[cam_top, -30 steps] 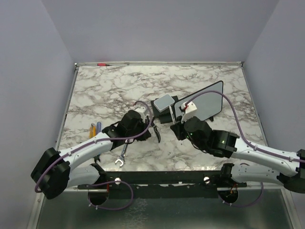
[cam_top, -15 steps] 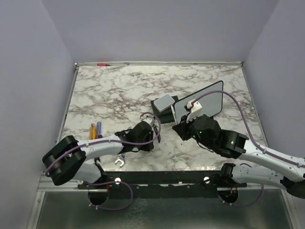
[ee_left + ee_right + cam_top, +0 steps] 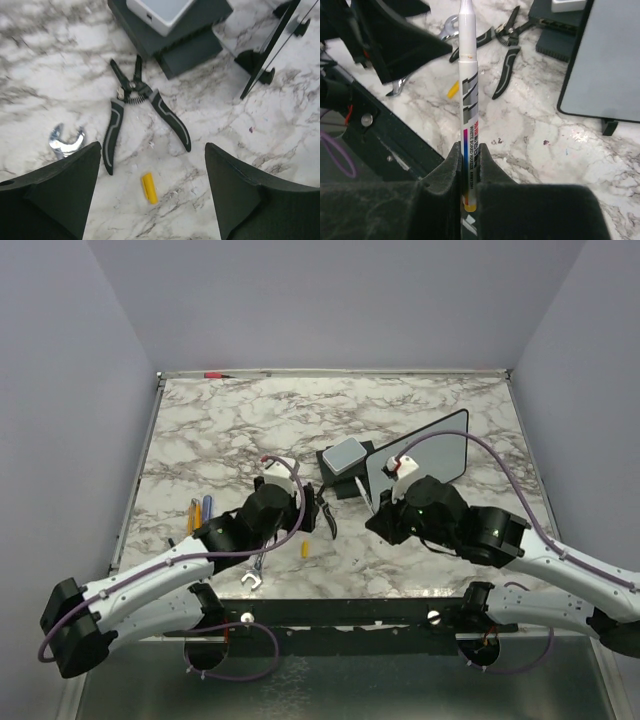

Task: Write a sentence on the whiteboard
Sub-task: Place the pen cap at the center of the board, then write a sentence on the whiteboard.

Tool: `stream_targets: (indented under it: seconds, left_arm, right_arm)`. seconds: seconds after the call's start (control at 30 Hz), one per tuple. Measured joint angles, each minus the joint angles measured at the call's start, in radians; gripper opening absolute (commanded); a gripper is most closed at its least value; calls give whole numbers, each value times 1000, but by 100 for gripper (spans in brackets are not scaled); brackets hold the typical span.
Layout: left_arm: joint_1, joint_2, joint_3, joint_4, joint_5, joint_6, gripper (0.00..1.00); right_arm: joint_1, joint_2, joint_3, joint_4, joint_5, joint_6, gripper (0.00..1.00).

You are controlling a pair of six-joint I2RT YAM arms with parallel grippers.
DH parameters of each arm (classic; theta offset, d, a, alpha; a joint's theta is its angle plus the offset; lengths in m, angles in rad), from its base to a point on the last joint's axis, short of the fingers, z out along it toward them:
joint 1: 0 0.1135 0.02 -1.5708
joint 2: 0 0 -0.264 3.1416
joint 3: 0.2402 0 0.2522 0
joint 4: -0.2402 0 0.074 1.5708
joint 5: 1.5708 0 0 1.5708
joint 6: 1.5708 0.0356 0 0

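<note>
Whiteboard (image 3: 430, 452) stands upright, right-centre of desk (image 3: 220, 420). Right fingers (image 3: 451, 159) clamped on 1 uncapped marker (image 3: 468, 90), long axis in line with them; board face lies near, to the tip's right. Left fingers (image 3: 65, 182) spread, empty, farther off.

Left arm (image 3: 150, 575) & right arm (image 3: 572, 566): white links, blk joints, purple cable (image 3: 299, 495) along each, matte blk jaws.

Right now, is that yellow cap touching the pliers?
Apart. The left wrist view shows bare marble between the yellow cap and the pliers handles.
</note>
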Motion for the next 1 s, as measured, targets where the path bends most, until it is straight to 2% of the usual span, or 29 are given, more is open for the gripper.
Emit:
stream_targets:
  seconds: [0.13,0.23,0.33,0.43,0.6,0.77,1.0]
  left_arm:
    - [0,-114,91,-57,-84,110,85]
    - [0,-177,164,-80,-82,216,82]
    - [0,-179,232,-85,9,337,81]
    - [0,-158,253,-103,179,451,77]
    - [-13,-97,254,-190,430,581,75]
    - [-82,-119,254,-239,513,685,73]
    - [-211,-116,257,-269,535,758,68]
  right_arm:
    - [-34,41,19,-38,-137,-3,0]
    - [-79,78,15,-66,-261,-12,0]
    - [-151,117,-2,-76,-414,-29,0]
    - [-226,152,-17,-82,-574,-45,0]
    - [-256,178,-21,-85,-765,-62,0]
    - [-256,231,-41,-110,-899,-73,0]
    - [-256,314,-64,-148,-1081,-95,0]
